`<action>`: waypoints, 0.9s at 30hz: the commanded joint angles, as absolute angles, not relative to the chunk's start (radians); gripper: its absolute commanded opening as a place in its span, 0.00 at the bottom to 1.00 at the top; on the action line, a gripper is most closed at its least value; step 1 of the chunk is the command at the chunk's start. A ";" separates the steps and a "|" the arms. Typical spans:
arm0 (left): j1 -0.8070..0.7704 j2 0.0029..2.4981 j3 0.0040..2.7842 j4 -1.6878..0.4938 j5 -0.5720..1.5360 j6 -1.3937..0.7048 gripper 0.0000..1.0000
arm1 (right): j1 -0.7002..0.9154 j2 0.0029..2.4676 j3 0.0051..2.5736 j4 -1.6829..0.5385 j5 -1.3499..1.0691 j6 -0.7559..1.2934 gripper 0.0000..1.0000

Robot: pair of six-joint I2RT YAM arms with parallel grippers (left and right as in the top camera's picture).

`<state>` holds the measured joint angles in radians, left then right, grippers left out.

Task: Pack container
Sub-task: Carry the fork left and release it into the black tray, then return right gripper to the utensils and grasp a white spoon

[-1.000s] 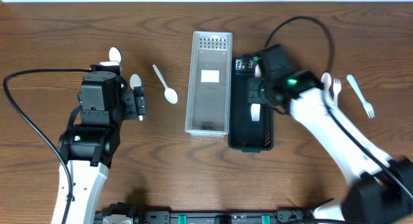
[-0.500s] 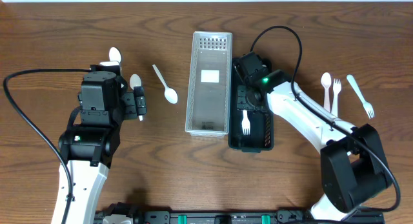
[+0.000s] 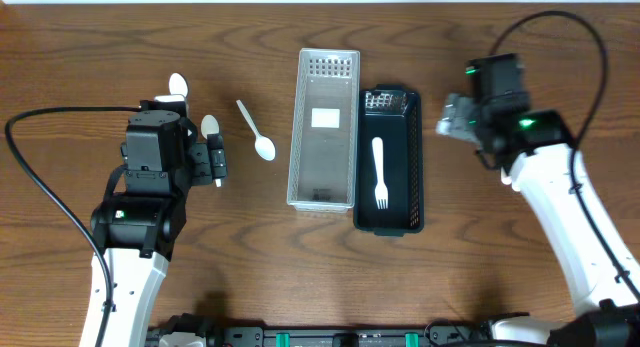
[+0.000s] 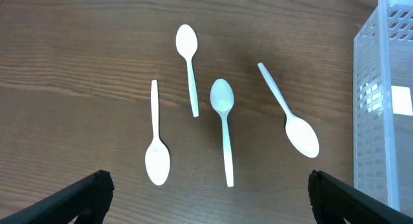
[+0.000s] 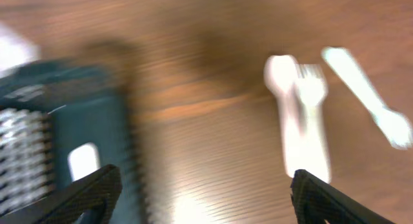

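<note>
A white fork (image 3: 380, 172) lies lengthwise in the black container (image 3: 414, 177), apart from both grippers. A clear perforated bin (image 3: 325, 167) stands against its left side. My right gripper (image 3: 455, 119) hangs open and empty over bare table, right of the black container (image 5: 58, 114). In the blurred right wrist view, a spoon (image 5: 282, 82) and two forks (image 5: 311, 121) (image 5: 371, 104) lie ahead of it. My left gripper (image 3: 215, 159) is open over several white spoons (image 4: 222, 121), touching none. One spoon (image 3: 257, 132) lies nearer the clear bin (image 4: 387, 88).
Wood-grain table all round. Black cables loop behind each arm. The right arm covers the cutlery at the right in the overhead view.
My right gripper opened and left the fork lying in the black container, then swung out to the right of it. The left arm has not moved.
</note>
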<state>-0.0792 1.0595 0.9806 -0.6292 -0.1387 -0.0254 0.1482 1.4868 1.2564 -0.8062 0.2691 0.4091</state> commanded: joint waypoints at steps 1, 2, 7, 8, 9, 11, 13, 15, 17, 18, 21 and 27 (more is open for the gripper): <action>-0.074 1.059 1.003 -0.633 -0.150 -0.019 0.98 | 0.027 1.538 1.254 -0.812 0.281 0.339 0.91; -0.074 1.059 1.003 -0.633 -0.151 -0.019 0.98 | -0.006 1.559 1.254 -0.807 0.260 0.318 0.91; -0.074 1.059 1.003 -0.633 -0.151 -0.019 0.98 | -0.116 1.688 1.254 -0.737 0.201 0.173 0.97; -0.074 1.059 1.003 -0.633 -0.151 -0.019 0.98 | -0.130 1.714 1.254 -0.715 0.195 0.149 0.99; -0.074 1.059 1.003 -0.633 -0.151 -0.019 0.98 | -0.143 1.743 1.254 -0.690 0.169 0.111 0.98; -0.074 1.059 1.003 -0.633 -0.151 -0.019 0.98 | -0.165 1.797 1.254 -0.648 0.061 0.040 0.94; -0.074 1.059 1.003 -0.633 -0.151 -0.019 0.98 | -0.171 1.826 1.254 -0.630 0.017 0.024 0.92; -0.074 1.059 1.003 -0.633 -0.151 -0.019 0.98 | -0.171 1.853 1.254 -0.613 0.013 0.025 0.91; -0.074 1.059 1.003 -0.633 -0.151 -0.019 0.98 | -0.170 1.871 1.254 -0.602 0.009 0.025 0.90; -0.074 1.059 1.003 -0.633 -0.151 -0.019 0.98 | -0.170 1.880 1.254 -0.601 0.009 0.024 0.90; -0.074 1.059 1.003 -0.633 -0.151 -0.019 0.98 | -0.170 1.904 1.254 -0.600 0.010 0.027 0.89; -0.074 1.059 1.003 -0.633 -0.151 -0.019 0.98 | -0.171 1.952 1.254 -0.587 0.009 0.033 0.82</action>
